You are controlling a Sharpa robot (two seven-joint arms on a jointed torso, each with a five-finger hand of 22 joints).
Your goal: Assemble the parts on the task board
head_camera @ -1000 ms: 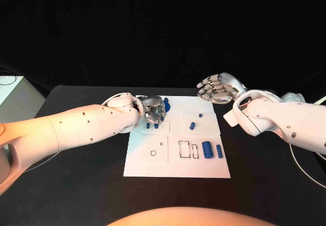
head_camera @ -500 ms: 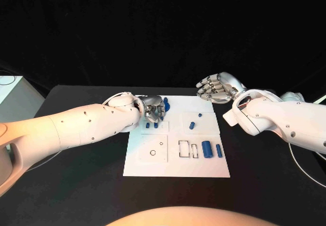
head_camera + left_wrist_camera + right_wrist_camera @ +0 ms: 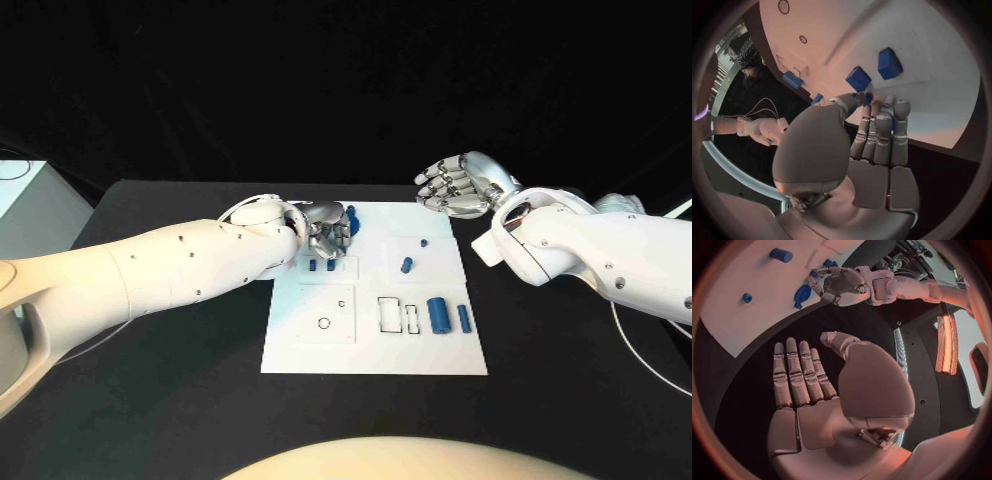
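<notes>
**What I cannot make out**

My left hand (image 3: 326, 233) lies over the far left corner of the task board (image 3: 325, 355), so the blue parts (image 3: 320, 267) under my fingers show only in pieces beside it. From my left wrist, I cannot tell whether my fingertips (image 3: 901, 107) touch the small blue piece (image 3: 868, 98) at their ends.
</notes>
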